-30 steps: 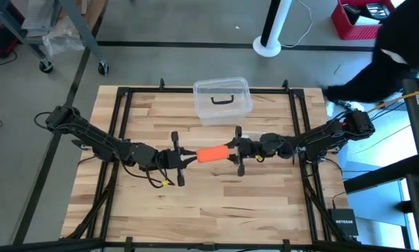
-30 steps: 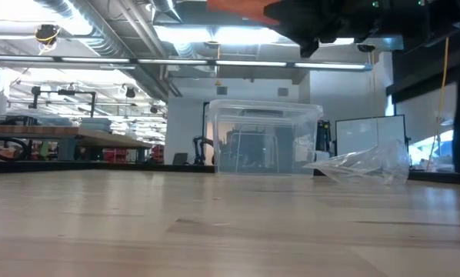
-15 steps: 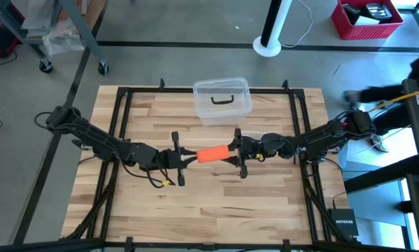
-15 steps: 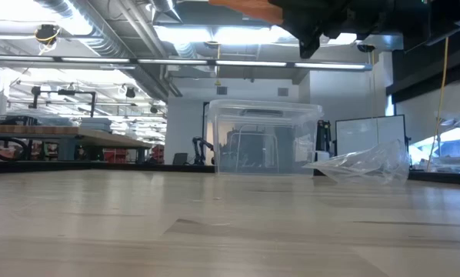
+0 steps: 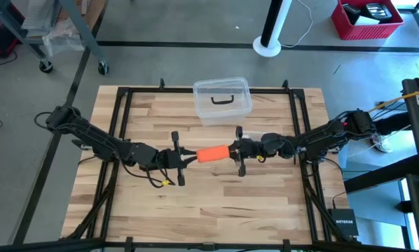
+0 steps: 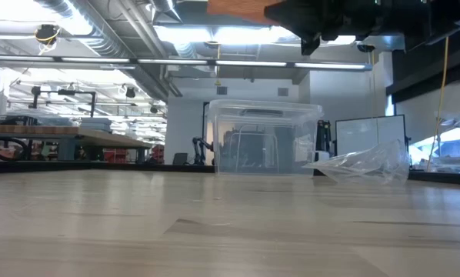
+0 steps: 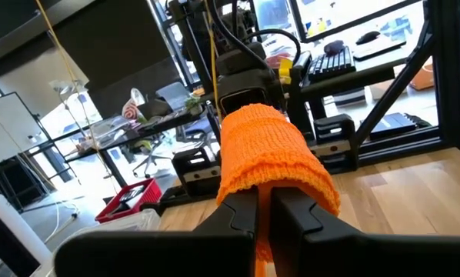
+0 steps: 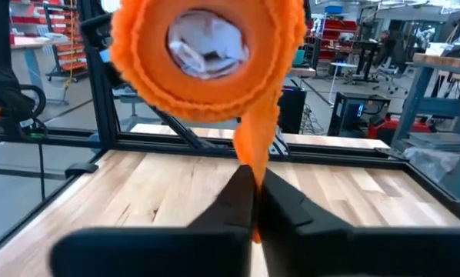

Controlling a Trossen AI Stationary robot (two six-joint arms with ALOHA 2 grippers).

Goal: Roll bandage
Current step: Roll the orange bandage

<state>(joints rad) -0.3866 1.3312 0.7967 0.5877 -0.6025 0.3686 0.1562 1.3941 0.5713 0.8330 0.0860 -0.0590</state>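
The bright orange bandage [image 5: 211,153] is a short roll held in the air over the table's middle, between my two grippers. My left gripper [image 5: 188,156] is shut on its left end and my right gripper [image 5: 232,150] is shut on its right end. The left wrist view shows the roll [image 7: 268,154] from the side above my shut fingers. The right wrist view shows the roll [image 8: 207,54] end-on, hollow in the middle. In the low view the bandage [image 6: 238,8] and a dark gripper show at the top edge, well above the table. My left gripper pinches orange fabric at the underside of the roll's left end [image 7: 265,227] between its two fingers. The fingers come level from the table's left, along the roll. The roll is lifted clear of the table. My right gripper pinches the loose tail [image 8: 255,154] that runs out of the roll's right end, between its two fingers. The fingers come level from the table's right. The tail runs short and straight from the roll to the fingers, clear of the table.
A clear plastic box [image 5: 222,99] with a black handle stands at the table's far middle and also shows in the low view [image 6: 265,138]. A clear plastic wrapper [image 6: 361,165] lies beside it. Black frame rails [image 5: 118,119] run along the table's sides.
A person beyond the table's far right corner has moved out of view. My right gripper has closed; my left gripper and the bandage stay as they were.
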